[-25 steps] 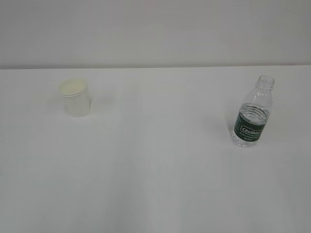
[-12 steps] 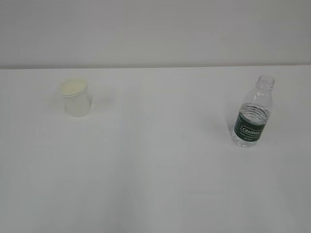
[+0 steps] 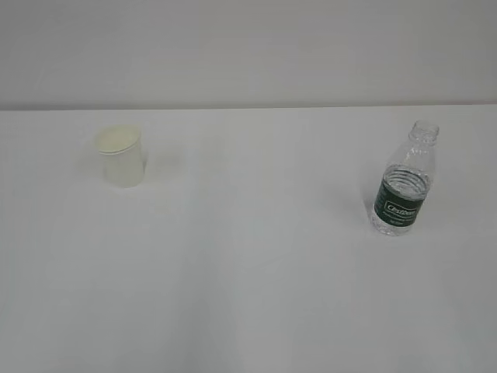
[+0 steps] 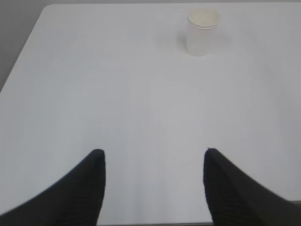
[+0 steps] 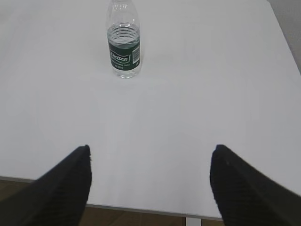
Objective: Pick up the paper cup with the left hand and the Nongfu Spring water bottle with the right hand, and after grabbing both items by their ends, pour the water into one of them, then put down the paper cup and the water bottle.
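The white paper cup stands upright on the left of the white table; the left wrist view has the paper cup far ahead, slightly right. The uncapped C'estbon water bottle, with its dark green label, stands upright on the right, holding clear water to about the shoulder. In the right wrist view the bottle is far ahead and left of centre. My left gripper and right gripper are both open and empty at the near table edge. Neither arm appears in the exterior view.
The white table runs back to a pale wall. Its left edge shows in the left wrist view. Its right edge and near edge show in the right wrist view, with brown floor below.
The cup has rocked slightly in place on the table; its rim tilt differs between frames. The bottle has not moved.
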